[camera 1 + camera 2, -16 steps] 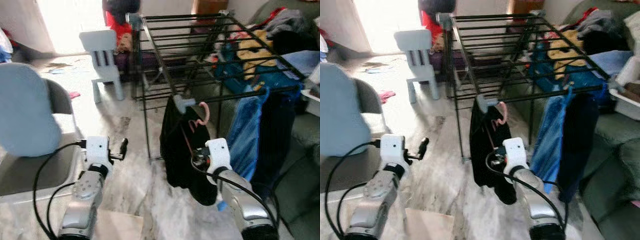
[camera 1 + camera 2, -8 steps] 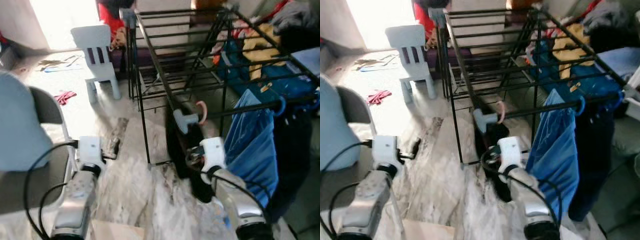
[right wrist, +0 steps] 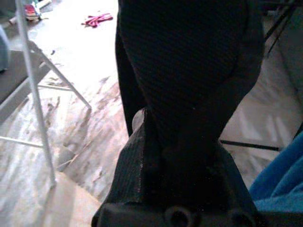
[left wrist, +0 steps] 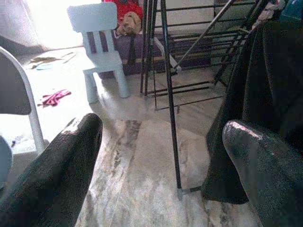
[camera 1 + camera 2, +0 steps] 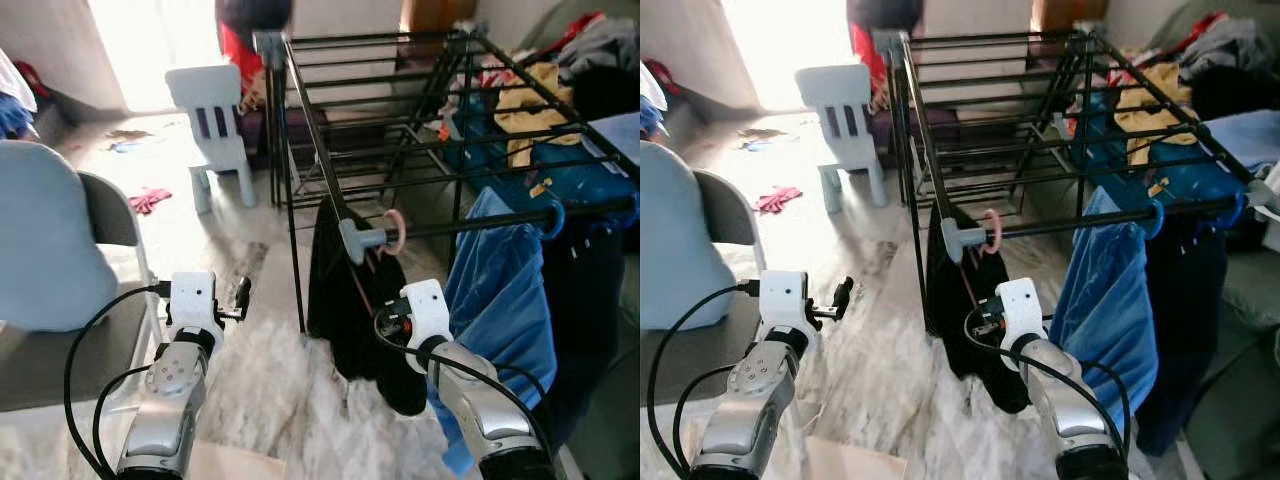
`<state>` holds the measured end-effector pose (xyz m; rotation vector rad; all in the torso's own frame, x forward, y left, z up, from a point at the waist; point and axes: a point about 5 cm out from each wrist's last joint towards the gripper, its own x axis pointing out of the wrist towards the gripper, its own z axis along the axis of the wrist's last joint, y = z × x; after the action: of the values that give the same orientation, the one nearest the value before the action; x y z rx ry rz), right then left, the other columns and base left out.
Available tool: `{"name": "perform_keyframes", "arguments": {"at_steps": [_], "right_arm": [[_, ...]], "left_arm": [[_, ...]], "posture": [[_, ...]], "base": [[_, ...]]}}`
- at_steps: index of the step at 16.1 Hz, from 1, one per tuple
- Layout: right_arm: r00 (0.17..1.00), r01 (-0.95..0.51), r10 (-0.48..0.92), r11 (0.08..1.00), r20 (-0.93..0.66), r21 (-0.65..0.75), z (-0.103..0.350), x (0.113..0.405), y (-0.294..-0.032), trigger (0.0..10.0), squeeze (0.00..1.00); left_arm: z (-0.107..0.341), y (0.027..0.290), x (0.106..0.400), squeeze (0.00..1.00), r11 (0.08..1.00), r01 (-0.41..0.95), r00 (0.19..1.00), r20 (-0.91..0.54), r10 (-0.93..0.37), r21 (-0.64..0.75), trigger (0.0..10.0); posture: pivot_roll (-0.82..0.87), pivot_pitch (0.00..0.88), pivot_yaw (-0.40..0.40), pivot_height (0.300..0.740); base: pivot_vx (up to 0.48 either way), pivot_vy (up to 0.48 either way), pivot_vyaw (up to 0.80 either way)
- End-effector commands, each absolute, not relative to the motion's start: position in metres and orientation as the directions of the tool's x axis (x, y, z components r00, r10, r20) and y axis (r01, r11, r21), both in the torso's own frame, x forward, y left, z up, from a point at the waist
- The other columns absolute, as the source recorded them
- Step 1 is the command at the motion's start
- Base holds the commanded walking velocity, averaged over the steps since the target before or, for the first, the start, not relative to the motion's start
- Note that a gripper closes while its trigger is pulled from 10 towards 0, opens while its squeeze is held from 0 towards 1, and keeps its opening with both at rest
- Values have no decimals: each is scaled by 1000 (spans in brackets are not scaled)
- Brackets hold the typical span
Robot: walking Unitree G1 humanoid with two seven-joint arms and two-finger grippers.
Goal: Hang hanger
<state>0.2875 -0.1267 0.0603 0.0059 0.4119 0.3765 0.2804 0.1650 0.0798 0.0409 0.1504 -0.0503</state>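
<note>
Our pink hanger (image 5: 396,232) with a black garment (image 5: 345,300) hangs on the drying rack (image 5: 400,110), beside a blue garment (image 5: 500,300). Our right pincer (image 3: 189,94) is closed against the black garment; our left pincer (image 4: 161,156) gapes wide, holding nothing, near a small chair (image 5: 215,120).

Right gripper (image 5: 392,322) tips are buried against the black garment (image 5: 345,290); jaws read as closed in the right wrist view, but whether they pinch fabric can't be told. Pink hanger (image 5: 396,232): just the hook and a sliver of arm clear, the rest under the garment. Pile of things behind the white chair (image 5: 213,110) cut off at the top edge. Sofa laundry pile (image 5: 560,75) too jumbled to separate.
</note>
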Motion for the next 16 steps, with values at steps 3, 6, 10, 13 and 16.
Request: {"name": "perform_keyframes", "arguments": {"at_steps": [3,6,10,13,16], "right_arm": [[839,-401,403,912,-367,85,68,286,-120,10000,0],[848,-380,382,921,-367,78,68,289,-123,10000,0],[874,-341,335,939,-353,47,74,301,-132,10000,0],[904,-274,261,962,-337,11,79,314,-147,10000,0],[890,-275,269,961,-369,37,73,315,-147,10000,0]], "left_arm": [[81,165,281,0,997,61,986,-156,-52,53,10000],[80,164,281,0,997,67,985,-162,-58,48,10000],[80,163,281,0,996,73,984,-164,-65,43,10000],[80,163,281,0,996,73,984,-167,-65,43,10000],[79,162,281,0,996,84,983,-170,-75,43,10000]], "posture": [[-70,0,2,740],[-71,0,2,740],[-70,0,4,740],[-68,0,5,740],[-69,0,5,740]], "base": [[0,0,0],[0,0,0],[0,0,0],[0,0,0],[0,0,0]]}}
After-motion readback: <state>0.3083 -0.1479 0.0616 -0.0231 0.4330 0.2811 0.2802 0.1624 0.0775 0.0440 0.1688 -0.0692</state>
